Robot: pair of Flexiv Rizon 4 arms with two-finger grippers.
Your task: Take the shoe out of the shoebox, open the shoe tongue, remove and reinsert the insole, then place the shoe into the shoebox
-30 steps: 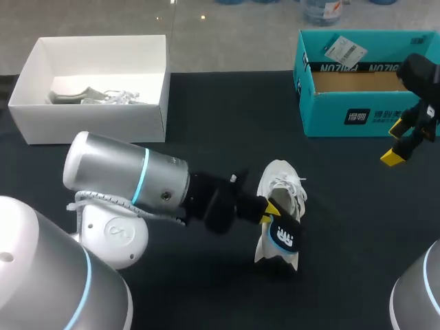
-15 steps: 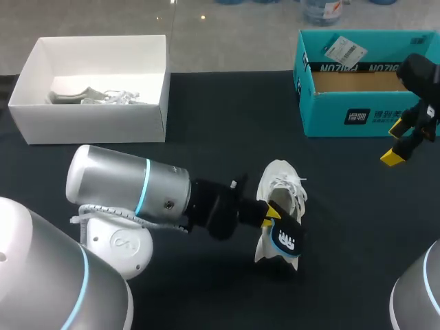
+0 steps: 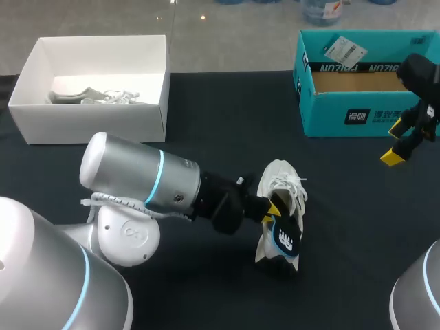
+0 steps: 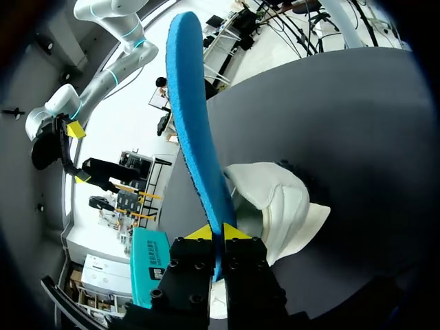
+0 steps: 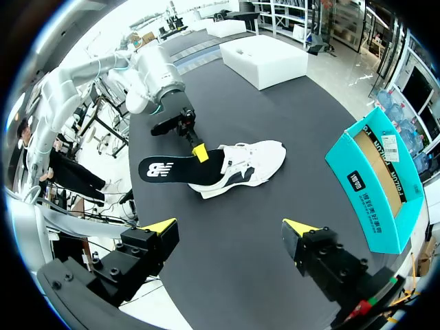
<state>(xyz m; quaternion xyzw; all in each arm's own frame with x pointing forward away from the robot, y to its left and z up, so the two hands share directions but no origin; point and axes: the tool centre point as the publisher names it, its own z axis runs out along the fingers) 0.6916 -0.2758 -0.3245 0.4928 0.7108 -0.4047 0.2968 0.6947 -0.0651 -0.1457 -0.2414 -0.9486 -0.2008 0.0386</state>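
left arm [image 3: 141,180] shifted; pincer [image 3: 272,206] grips insole [image 3: 286,238]

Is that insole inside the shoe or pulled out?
Mostly out: the left gripper pinches the insole, which sticks out of the shoe; its tip may be inside.

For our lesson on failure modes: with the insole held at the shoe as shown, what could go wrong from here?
1. The left end effector pinches only the insole's edge. Most of it sticks out free, so it might twist or slip.
2. Nothing holds the shoe: the right end effector hangs open, away near the teal shoebox, so pushing the insole could slide the shoe across the table.
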